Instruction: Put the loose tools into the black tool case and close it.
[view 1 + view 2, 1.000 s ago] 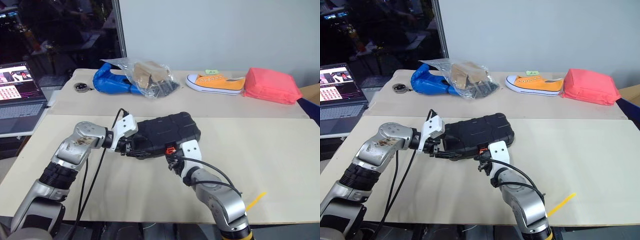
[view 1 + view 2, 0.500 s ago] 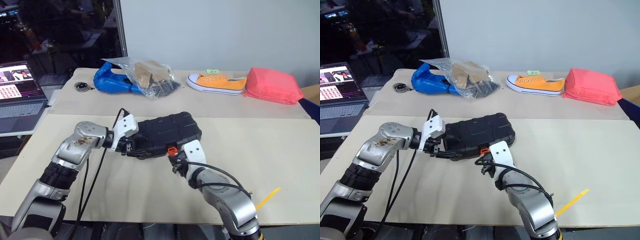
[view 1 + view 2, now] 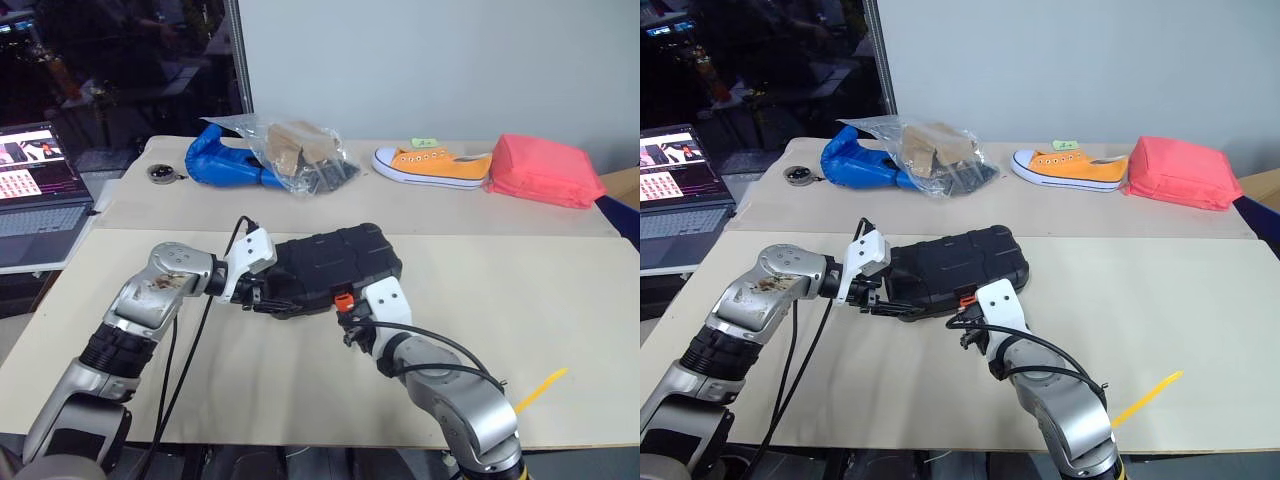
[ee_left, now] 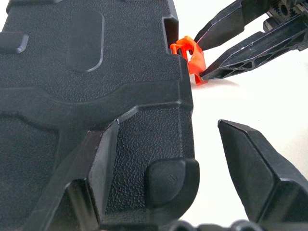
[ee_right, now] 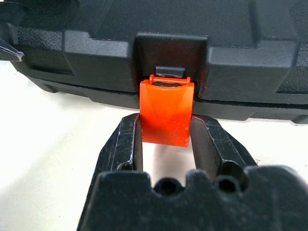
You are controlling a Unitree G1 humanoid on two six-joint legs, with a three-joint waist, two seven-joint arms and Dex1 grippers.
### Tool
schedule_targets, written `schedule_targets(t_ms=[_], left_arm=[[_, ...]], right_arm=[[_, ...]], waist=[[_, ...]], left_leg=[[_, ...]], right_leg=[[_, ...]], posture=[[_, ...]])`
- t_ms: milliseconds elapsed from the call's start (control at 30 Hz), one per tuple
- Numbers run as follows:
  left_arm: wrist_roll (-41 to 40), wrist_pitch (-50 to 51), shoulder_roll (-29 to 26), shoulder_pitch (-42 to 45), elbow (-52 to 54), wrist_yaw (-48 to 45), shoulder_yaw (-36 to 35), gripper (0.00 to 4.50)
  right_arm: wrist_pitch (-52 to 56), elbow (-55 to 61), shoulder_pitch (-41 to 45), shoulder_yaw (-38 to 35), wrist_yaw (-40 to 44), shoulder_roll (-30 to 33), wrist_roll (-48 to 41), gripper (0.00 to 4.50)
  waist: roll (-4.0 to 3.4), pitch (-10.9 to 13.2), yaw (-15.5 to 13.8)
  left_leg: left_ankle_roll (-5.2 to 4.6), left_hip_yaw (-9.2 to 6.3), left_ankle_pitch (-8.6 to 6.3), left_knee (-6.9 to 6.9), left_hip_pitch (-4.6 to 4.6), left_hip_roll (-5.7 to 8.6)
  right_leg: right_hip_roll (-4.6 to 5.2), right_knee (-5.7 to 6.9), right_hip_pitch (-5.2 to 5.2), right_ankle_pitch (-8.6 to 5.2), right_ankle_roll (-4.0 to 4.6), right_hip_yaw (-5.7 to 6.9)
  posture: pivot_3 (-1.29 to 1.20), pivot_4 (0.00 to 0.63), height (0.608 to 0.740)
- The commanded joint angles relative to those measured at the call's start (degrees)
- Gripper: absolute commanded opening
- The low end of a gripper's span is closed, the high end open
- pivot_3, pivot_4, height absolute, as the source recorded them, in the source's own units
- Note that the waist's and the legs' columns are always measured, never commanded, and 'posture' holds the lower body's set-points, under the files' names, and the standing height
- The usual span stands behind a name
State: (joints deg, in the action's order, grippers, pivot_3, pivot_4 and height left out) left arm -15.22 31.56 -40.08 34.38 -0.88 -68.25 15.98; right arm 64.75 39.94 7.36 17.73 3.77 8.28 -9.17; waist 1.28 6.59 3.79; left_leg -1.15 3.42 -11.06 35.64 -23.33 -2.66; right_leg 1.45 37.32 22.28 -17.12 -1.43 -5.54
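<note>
I take the case (image 3: 335, 265) as my landmark — it lies shut, ribbed lid up, in the middle of the near table (image 3: 560, 300).

Far to its left sits a laptop (image 3: 40, 190), lid up, screen lit. Behind the case and to its left, on the back table, there is a small round thing (image 3: 160, 174), then a blue boxing glove with a clear plastic bag (image 3: 300, 155) leaning on it.

My left gripper (image 3: 262, 297) is at the case's left end. Its fingers (image 4: 262, 168) stand apart, one on top of the corner and one off the near edge, so it is not squeezing anything.

My right gripper (image 5: 166, 137) is at the front edge of the case, and its two fingers are pressed onto both sides of the orange latch (image 5: 166, 110) — it is pinching the latch, which hangs down from its slot.

Behind the case to its right lie an orange shoe (image 3: 432, 164) and a pink bag (image 3: 542, 170). A yellow strip (image 3: 540, 390) lies near the front edge, well right of the case.
</note>
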Motion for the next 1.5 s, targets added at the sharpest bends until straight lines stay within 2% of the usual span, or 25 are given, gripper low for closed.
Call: schedule_targets(t_ms=[33,233,567,933,1500], left_arm=[[2.97,2.64,-0.16,-2.62,-2.68,-0.07,3.96,3.52],[2.80,2.93,-0.31,-3.02,-2.01,0.15,3.80,3.52],[2.58,3.53,0.04,-3.61,-0.61,0.72,4.05,3.52],[2.45,4.71,-0.26,-4.83,1.08,1.42,3.44,3.52],[2.45,5.55,-0.15,-5.34,2.01,1.96,3.20,3.52]], right_arm=[[-2.29,2.79,2.27,0.39,0.23,-1.32,-0.16,1.25],[-4.00,3.01,2.30,0.67,0.50,-0.96,0.15,1.25],[-8.13,-0.75,1.58,-1.24,2.09,-4.75,-1.68,1.25],[-15.43,-1.35,-1.74,0.32,5.42,0.66,0.49,1.17],[-19.30,-1.90,-4.05,-1.58,7.65,-1.16,-1.68,1.17]], waist=[[0.00,0.00,0.03],[0.00,0.00,0.06],[0.03,0.02,0.22],[0.07,0.04,0.02],[0.19,0.11,0.07]], left_leg=[[0.00,0.00,0.00,0.00,0.00,0.00],[0.00,0.01,0.00,-0.03,0.00,-0.01],[0.00,0.00,0.00,-0.08,0.05,-0.11],[0.01,0.04,0.00,-0.38,0.03,-0.03],[0.01,0.03,0.01,-0.45,0.07,-0.07]], right_leg=[[0.00,-0.01,0.00,0.00,0.00,0.00],[0.04,-0.09,-0.01,0.02,0.00,0.00],[0.09,-0.12,0.00,0.13,0.13,-0.01],[0.02,-0.28,0.02,0.10,0.08,0.02],[0.06,-0.28,0.02,0.10,0.09,0.00]], posture=[[0.00,0.150,0.740],[0.00,0.150,0.740],[0.00,0.150,0.740],[0.00,0.150,0.740],[0.00,0.150,0.740]])
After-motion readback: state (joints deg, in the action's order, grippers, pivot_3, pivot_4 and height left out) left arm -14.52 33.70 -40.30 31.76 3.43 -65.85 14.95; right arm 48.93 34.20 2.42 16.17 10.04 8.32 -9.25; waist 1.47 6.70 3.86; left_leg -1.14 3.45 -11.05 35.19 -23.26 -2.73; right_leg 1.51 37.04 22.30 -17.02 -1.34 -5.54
